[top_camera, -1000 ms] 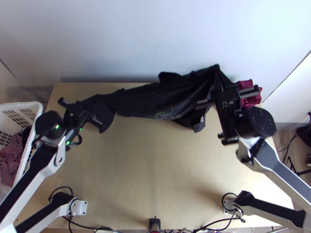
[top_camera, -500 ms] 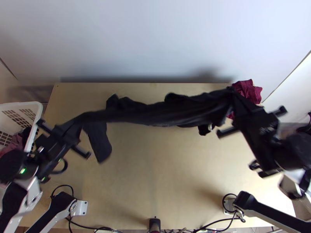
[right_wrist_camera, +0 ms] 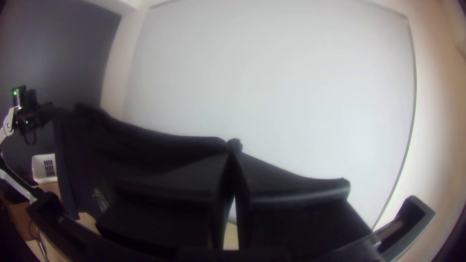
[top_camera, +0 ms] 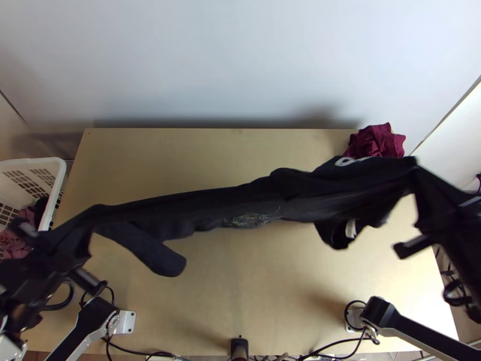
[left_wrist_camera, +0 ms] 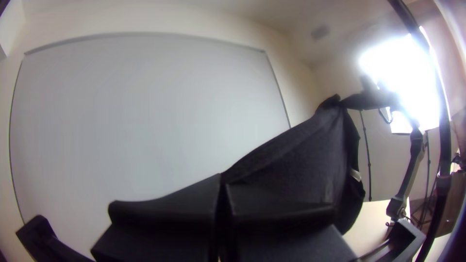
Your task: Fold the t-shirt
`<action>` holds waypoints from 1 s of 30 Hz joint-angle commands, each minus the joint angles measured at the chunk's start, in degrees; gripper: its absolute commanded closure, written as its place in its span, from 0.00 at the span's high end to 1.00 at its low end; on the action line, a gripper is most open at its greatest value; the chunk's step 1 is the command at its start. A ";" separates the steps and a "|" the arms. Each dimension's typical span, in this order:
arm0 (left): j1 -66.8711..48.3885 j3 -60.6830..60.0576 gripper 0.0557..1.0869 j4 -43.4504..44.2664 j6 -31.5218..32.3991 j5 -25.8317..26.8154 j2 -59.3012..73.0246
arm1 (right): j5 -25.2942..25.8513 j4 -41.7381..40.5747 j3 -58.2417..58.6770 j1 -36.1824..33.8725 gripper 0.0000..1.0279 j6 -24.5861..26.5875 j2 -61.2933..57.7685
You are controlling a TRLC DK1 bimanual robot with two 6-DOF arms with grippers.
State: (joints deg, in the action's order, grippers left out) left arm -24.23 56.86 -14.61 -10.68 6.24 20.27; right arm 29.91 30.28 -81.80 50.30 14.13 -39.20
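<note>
Top view, right hand [top_camera: 418, 173] closed, pinching t-shirt [top_camera: 258, 201]

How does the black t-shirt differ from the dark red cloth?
The black t-shirt is stretched out between the left gripper and the right gripper, while the dark red cloth sits bunched at the table's far right corner. The t-shirt is black with printed markings; the cloth is plainly red. Both are soft fabric.

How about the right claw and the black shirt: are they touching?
Touching. In the right wrist view, the right claw pinches a bit of the black shirt between its closed fingertips.
</note>
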 commanded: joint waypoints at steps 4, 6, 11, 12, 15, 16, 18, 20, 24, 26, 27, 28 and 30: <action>3.93 11.08 0.04 4.15 1.36 -0.88 1.26 | 0.94 1.18 -18.84 -2.84 0.02 1.34 -5.27; 5.95 13.28 0.04 5.47 1.36 -0.79 2.40 | 0.94 1.18 -21.74 -4.34 0.02 1.34 -6.15; 7.18 15.47 0.04 9.16 1.98 0.53 3.81 | 0.85 1.01 -24.64 -5.39 0.02 0.81 -7.47; 7.35 15.21 0.04 9.87 2.68 0.62 4.42 | 0.85 1.01 -24.02 -5.48 0.02 0.28 -7.73; 8.14 10.99 0.04 12.68 4.88 0.35 5.48 | 0.85 -1.54 -19.54 -5.30 0.02 -0.68 -8.17; 8.94 8.18 0.04 15.93 5.67 0.18 5.57 | 0.85 -3.65 -17.52 -5.22 0.02 -0.60 -8.35; 10.43 2.20 0.04 22.70 5.84 -0.70 6.53 | 0.76 -7.52 -14.70 -4.16 0.03 0.20 -9.67; 11.13 -1.93 0.04 27.79 6.19 -2.02 9.70 | 0.76 -11.47 -12.24 -3.99 0.02 1.25 -12.22; 11.31 -7.99 0.04 35.88 5.49 -2.81 16.99 | 0.50 -19.38 -4.77 -6.18 0.02 3.01 -17.31; 11.40 -9.22 0.04 38.43 4.96 -2.81 20.16 | -2.14 -20.88 -2.05 -9.08 0.03 2.04 -20.13; 11.40 -9.75 0.04 38.78 4.52 -2.81 21.56 | -2.84 -22.37 -0.55 -10.05 0.02 2.04 -21.27; 11.40 -10.28 0.04 39.84 4.44 -2.81 22.88 | -3.46 -23.52 1.12 -10.75 0.02 2.04 -22.24; 11.31 -11.60 0.04 40.89 4.44 -2.81 24.29 | -4.51 -27.47 5.16 -11.90 0.03 2.04 -23.73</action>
State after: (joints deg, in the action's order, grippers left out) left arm -13.41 51.31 19.44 -5.58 2.76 36.99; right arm 29.87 11.64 -87.11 42.52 16.12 -56.47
